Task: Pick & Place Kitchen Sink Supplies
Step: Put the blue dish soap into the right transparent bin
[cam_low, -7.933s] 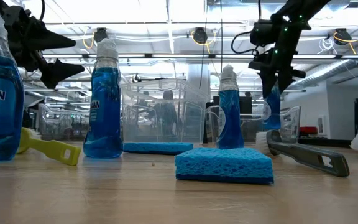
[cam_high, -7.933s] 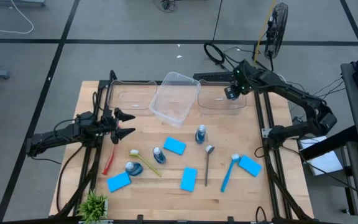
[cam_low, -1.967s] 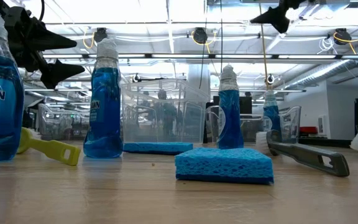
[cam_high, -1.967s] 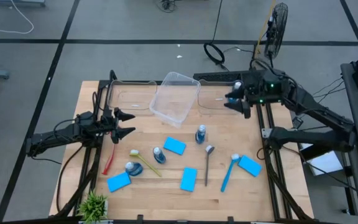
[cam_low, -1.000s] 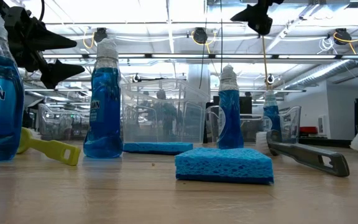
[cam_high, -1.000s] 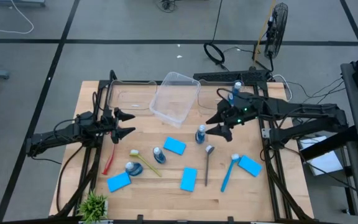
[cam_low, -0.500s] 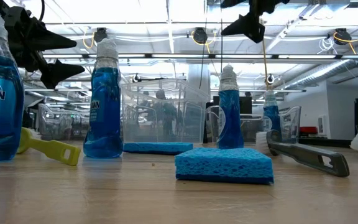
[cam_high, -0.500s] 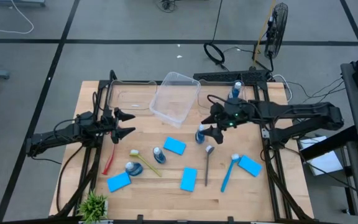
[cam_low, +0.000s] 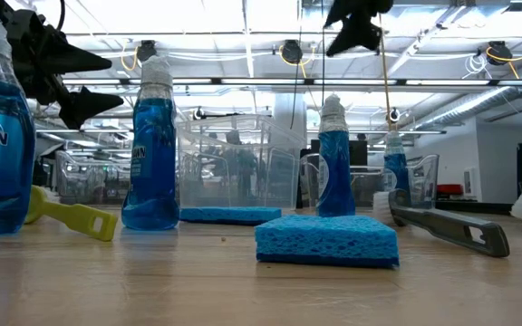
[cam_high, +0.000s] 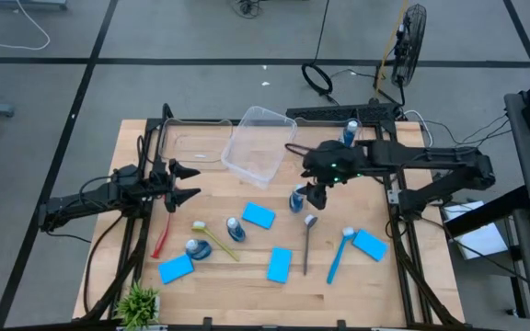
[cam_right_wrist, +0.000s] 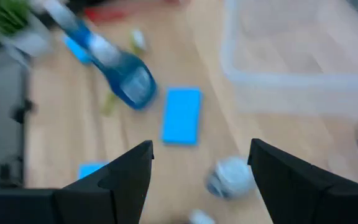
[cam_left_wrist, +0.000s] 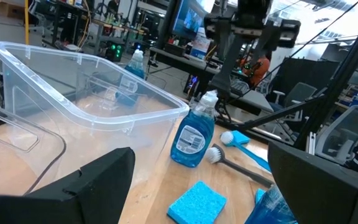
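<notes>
Several small blue bottles stand on the table: one mid-table (cam_high: 296, 199), two nearer the front left (cam_high: 236, 229) (cam_high: 192, 248), and one inside the far right bin (cam_high: 350, 131). Blue sponges (cam_high: 259, 216) (cam_high: 280, 264), a grey spoon-like tool (cam_high: 307, 241) and red (cam_high: 161, 237), yellow (cam_high: 214, 239) and blue (cam_high: 337, 256) brushes lie flat. My right gripper (cam_high: 313, 194) hangs open, tipped downward, high above the mid-table bottle, whose pale cap (cam_right_wrist: 229, 177) shows between its fingers. My left gripper (cam_high: 187, 182) waits open at the left.
A clear bin (cam_high: 260, 144) sits tilted at the far middle, between a bin on its left (cam_high: 191, 142) and one on its right (cam_high: 334, 149). A green plant (cam_high: 138, 302) stands at the near left corner. Another sponge (cam_high: 370, 245) lies near the right edge.
My right gripper has swung from beside the far right bin toward the table's left and near side, tipping downward, and now hangs above the mid-table bottle. The bottle it held now stands released in the far right bin; nothing else on the table has moved.
</notes>
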Controlling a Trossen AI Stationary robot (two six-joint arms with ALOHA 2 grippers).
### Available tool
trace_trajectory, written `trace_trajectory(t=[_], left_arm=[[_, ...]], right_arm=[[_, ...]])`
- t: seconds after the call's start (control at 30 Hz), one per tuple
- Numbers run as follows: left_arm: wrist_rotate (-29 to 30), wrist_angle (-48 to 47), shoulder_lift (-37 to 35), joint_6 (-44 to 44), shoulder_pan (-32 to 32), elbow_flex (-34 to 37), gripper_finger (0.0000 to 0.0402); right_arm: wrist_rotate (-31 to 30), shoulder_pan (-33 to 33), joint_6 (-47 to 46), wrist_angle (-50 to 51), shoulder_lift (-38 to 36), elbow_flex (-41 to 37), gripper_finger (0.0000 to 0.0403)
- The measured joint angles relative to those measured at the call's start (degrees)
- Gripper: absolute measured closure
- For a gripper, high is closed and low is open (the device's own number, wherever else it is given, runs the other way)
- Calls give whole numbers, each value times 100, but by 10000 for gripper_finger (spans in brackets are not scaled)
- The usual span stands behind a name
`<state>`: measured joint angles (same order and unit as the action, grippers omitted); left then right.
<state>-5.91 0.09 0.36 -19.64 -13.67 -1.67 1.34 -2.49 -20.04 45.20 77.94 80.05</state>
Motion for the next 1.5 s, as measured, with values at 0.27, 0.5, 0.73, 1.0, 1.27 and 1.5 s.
trace_trajectory(t=[0.27, 0.5, 0.73, 1.0, 1.27, 1.5], left_arm=[[0, -37, 0, 22, -2, 0, 36], [0, -39, 0, 42, -2, 0, 36], [2, -46, 0, 42, -2, 0, 36], [2, -48, 0, 42, -2, 0, 36], [3, -50, 0, 39, -1, 0, 36], [4, -49, 0, 38, -1, 0, 36]], right_arm=[[18, -155, -588, 382, 457, 199, 156], [190, -396, -1198, 376, 513, 201, 145], [182, -427, -1720, 475, 513, 146, 138], [189, -429, -2320, 481, 515, -143, 137], [198, -427, -2578, 229, 664, -155, 137], [384, -425, -2637, 222, 1012, -157, 137]])
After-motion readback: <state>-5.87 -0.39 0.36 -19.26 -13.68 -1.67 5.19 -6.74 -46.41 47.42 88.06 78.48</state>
